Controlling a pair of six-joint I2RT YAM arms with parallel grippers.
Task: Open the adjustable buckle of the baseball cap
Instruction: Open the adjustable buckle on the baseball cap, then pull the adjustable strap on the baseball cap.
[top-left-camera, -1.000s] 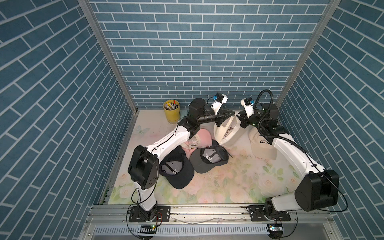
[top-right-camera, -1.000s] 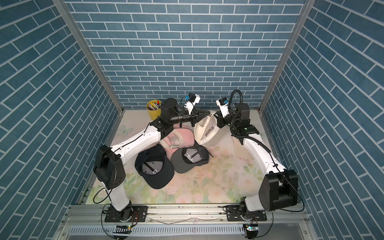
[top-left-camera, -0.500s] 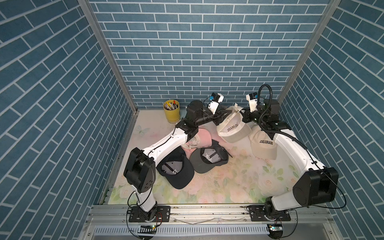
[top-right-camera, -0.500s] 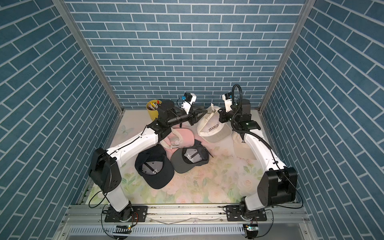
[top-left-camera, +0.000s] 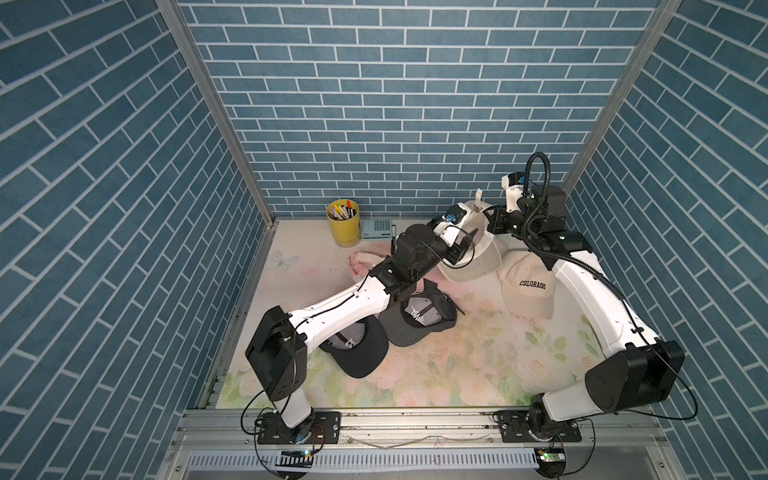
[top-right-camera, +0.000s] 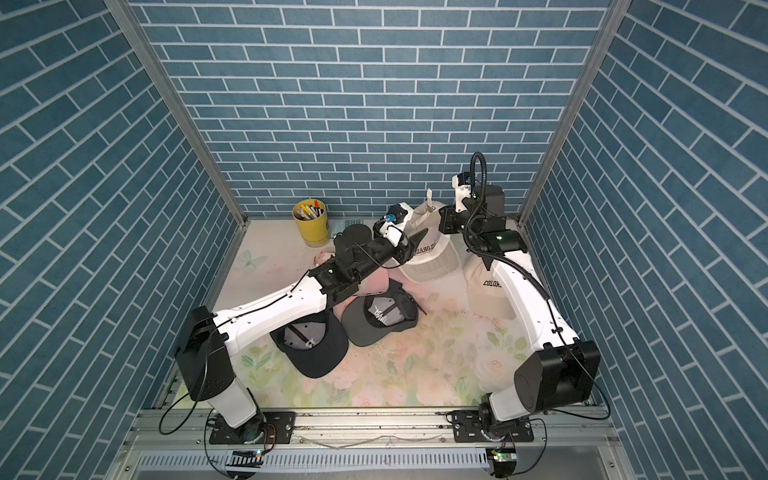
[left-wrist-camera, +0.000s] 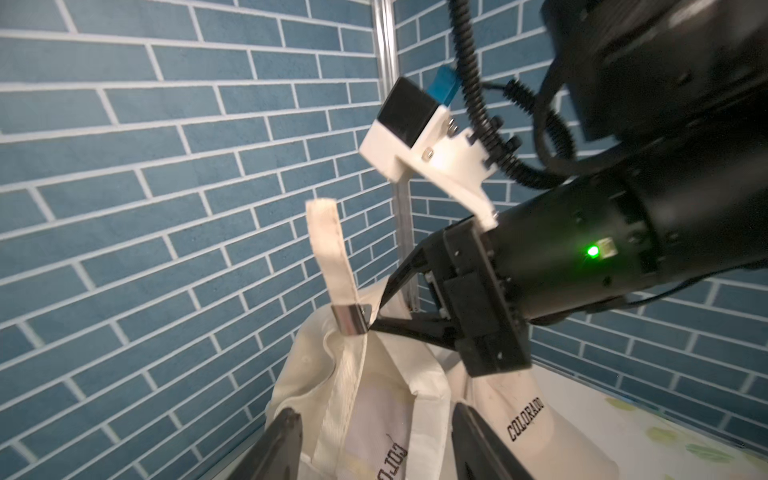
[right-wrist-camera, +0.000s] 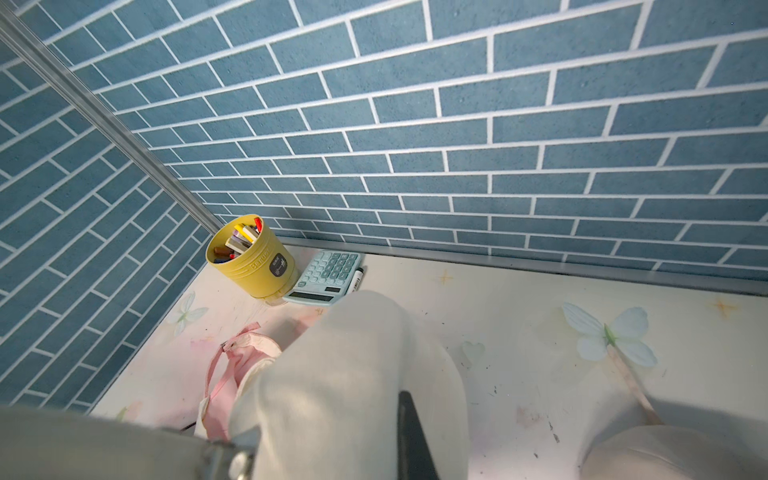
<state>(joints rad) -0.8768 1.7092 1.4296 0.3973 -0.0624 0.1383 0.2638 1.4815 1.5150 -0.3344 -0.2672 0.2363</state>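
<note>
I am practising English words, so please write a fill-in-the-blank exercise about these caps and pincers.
1. The right pincer is shut on a cream cap, next to its metal ____.
2. The jaws of the left pincer stand ____.
3. Beside the yellow cup lies a teal ____.
4. The other cream cap reads ____.

Missing words: buckle; open; calculator; COLORADO.

Cream cap (top-left-camera: 482, 262) with silver buckle (left-wrist-camera: 351, 319), blue brick-patterned walls (top-left-camera: 374, 104), yellow cup (top-left-camera: 343, 227), floral mat (top-left-camera: 457, 365).
</note>
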